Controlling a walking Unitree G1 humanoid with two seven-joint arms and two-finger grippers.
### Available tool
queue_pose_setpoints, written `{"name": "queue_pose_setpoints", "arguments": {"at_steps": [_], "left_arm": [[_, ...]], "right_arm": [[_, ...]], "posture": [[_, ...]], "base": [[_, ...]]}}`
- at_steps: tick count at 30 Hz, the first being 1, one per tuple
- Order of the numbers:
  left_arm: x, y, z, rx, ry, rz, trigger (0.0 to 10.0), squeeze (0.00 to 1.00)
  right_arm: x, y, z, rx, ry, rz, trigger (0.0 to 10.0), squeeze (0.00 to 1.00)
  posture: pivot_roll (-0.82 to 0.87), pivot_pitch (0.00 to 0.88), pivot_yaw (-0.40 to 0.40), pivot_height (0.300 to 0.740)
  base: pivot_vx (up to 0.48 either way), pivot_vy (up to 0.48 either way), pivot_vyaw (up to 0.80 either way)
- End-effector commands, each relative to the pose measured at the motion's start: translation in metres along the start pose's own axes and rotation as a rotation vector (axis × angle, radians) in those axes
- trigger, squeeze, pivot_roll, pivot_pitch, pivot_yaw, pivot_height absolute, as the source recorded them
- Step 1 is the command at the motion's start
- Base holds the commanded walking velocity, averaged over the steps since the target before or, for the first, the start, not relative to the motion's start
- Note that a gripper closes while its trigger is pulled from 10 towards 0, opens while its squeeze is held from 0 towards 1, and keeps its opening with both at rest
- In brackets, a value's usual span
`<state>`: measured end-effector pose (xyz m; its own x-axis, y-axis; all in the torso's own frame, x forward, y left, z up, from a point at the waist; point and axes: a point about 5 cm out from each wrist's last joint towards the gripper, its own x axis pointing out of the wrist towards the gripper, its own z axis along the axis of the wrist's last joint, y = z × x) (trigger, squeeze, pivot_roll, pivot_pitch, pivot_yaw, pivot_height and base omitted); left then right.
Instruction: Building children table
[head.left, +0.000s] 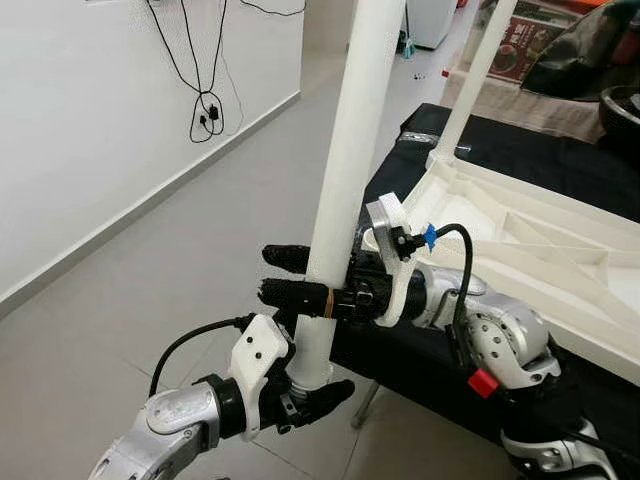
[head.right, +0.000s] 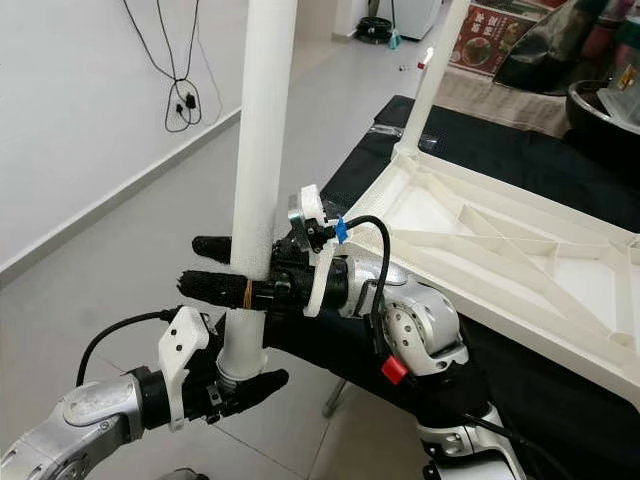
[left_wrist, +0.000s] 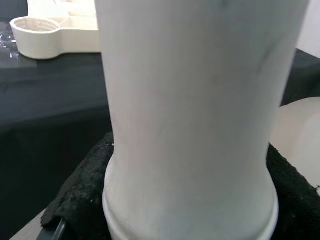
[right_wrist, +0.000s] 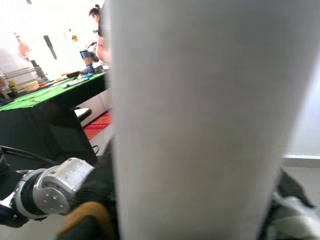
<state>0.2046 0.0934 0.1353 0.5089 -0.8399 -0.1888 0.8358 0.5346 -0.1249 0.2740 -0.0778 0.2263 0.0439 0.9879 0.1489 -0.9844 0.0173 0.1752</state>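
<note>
I hold a long white table leg (head.left: 350, 150) upright in front of me, off the front corner of the black-draped table (head.left: 560, 160). My left gripper (head.left: 315, 378) is shut on its lower end, just above the ribbed tip. Higher up, my right gripper (head.left: 275, 275) is shut around the same leg (head.right: 265, 130), its two black fingers on either side. The white children's tabletop (head.left: 520, 240) lies upside down on the black cloth to my right. Another white leg (head.left: 470, 90) stands in its far corner. A round empty socket (left_wrist: 37, 30) sits at its near corner.
A white wall with hanging black cables (head.left: 205, 110) runs along my left over a grey tiled floor (head.left: 150, 270). A dark pot (head.left: 620, 105) sits at the far right. In the right wrist view, a green-topped table (right_wrist: 50, 90) and a person (right_wrist: 97, 25) are far behind.
</note>
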Motion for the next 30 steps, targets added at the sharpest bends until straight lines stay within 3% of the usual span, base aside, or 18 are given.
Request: {"name": "queue_pose_setpoints", "arguments": {"at_steps": [1, 14, 15, 26, 27, 30], "left_arm": [[0.006, -0.015, 0.002, -0.004, -0.016, -0.082, 10.0, 0.0], [0.006, -0.015, -0.002, -0.026, 0.021, -0.075, 10.0, 0.0], [0.006, -0.014, -0.003, -0.05, 0.023, -0.071, 10.0, 1.0], [0.004, -0.014, -0.003, -0.023, 0.03, -0.057, 10.0, 1.0], [0.002, -0.014, -0.005, -0.022, 0.048, -0.062, 10.0, 0.0], [-0.001, -0.014, -0.008, -0.013, 0.07, -0.047, 10.0, 0.0]], "right_arm": [[0.004, 0.004, -0.001, 0.006, 0.002, 0.022, 0.0, 0.0], [0.004, 0.004, -0.005, 0.014, 0.008, 0.023, 0.0, 0.0], [0.004, 0.004, -0.005, 0.017, 0.007, 0.019, 0.0, 0.0], [0.001, 0.0, -0.004, 0.008, 0.004, -0.015, 0.0, 0.0], [-0.001, -0.003, -0.004, 0.005, 0.0, -0.041, 0.0, 0.0], [-0.008, -0.012, -0.003, -0.019, -0.009, -0.128, 0.0, 0.0]], "posture": [[0.13, 0.076, -0.093, 0.74], [0.13, 0.077, -0.092, 0.74], [0.13, 0.078, -0.092, 0.74], [0.12, 0.078, -0.093, 0.74], [0.13, 0.077, -0.094, 0.74], [0.13, 0.077, -0.094, 0.74]], "base": [[0.0, 0.0, 0.0], [0.0, 0.0, 0.0], [0.0, 0.0, 0.0], [0.0, 0.0, 0.0], [0.0, 0.0, 0.0], [0.0, 0.0, 0.0]]}}
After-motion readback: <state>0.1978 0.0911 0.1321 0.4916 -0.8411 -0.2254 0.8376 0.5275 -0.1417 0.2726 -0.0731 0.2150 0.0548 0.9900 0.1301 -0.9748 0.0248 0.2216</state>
